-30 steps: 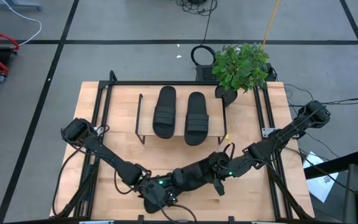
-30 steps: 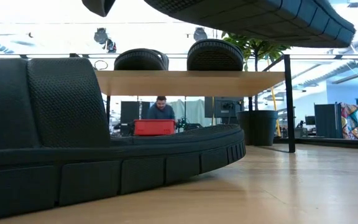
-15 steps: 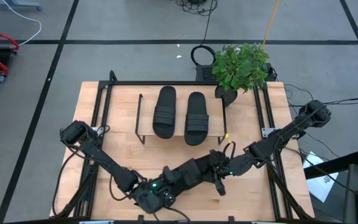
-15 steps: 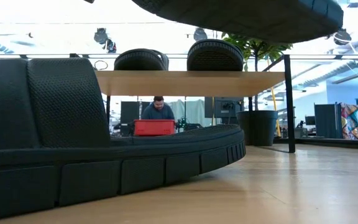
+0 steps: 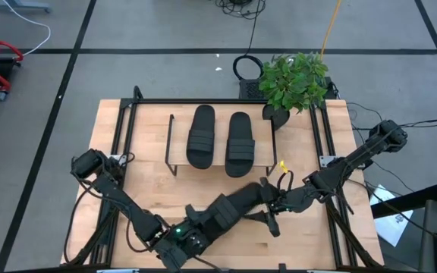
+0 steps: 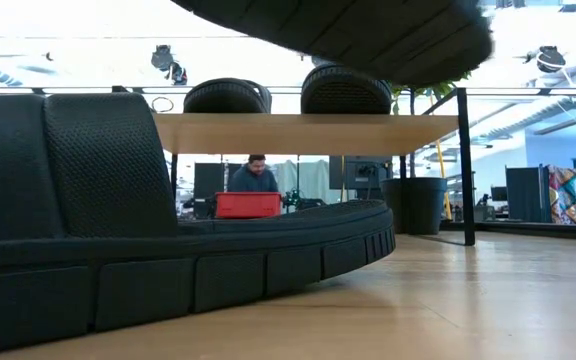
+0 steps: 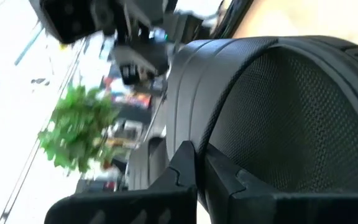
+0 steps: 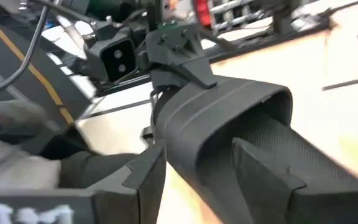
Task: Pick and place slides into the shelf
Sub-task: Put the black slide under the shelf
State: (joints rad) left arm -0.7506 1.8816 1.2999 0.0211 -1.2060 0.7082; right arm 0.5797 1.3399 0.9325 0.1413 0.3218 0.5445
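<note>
High view: two slides lie on the shelf | third slide lifted over front desk, clamped by left pincer only | low view: fourth slide on desk.

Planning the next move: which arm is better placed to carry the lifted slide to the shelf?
Left, likely: the right gripper is open around the lifted slide at its end nearer the shelf; the left gripper holds the farther end.

Two slides on shelf, third lifted
</note>
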